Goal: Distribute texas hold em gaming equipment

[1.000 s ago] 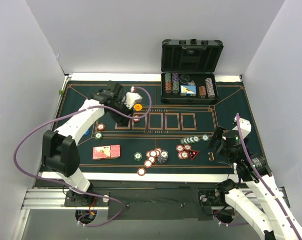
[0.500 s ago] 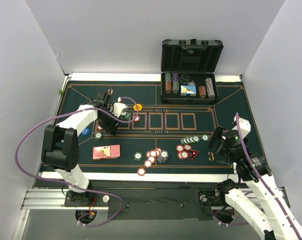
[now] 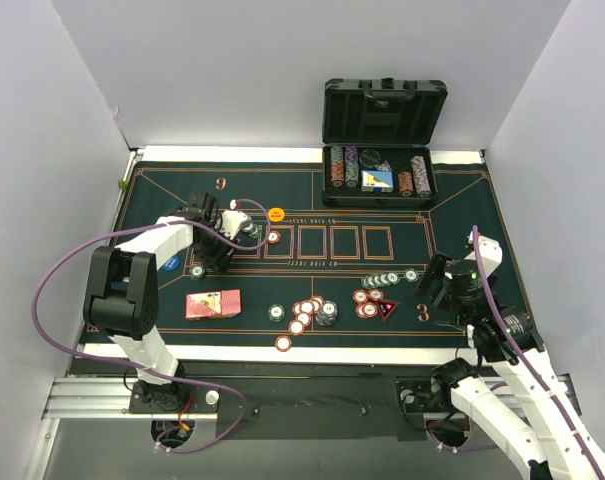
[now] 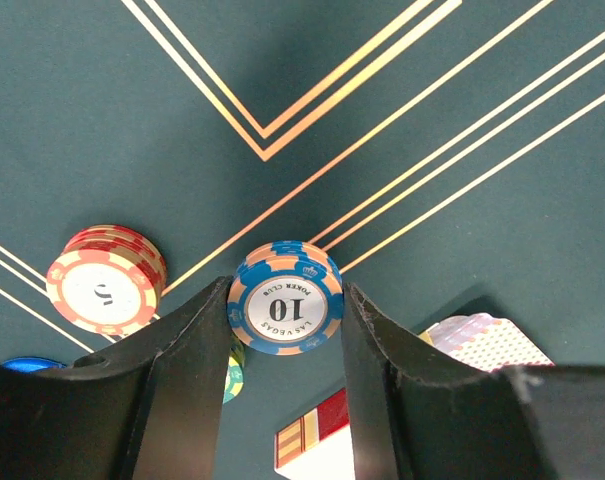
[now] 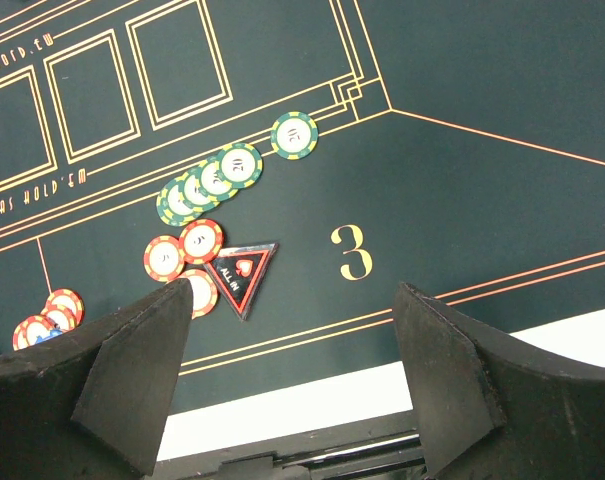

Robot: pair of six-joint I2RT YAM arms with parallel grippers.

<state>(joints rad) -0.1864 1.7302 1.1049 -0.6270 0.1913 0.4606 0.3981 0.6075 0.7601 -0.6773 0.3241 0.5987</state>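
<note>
My left fingers (image 4: 197,340) are clamped on the rim of a blue-edged poker chip (image 4: 285,308) marked 10. It sits over the green mat (image 4: 432,120), just right of a stack of red chips there. My right fingers (image 5: 142,340) stand wide apart and hold nothing, near the row of green chips (image 5: 212,180).

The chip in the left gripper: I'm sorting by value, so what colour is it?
Chip: blue with peach edge stripes, white centre. Left wrist view.

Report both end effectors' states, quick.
Left end effector: closed on a blue poker chip.
Right end effector: open, holding nothing.
</note>
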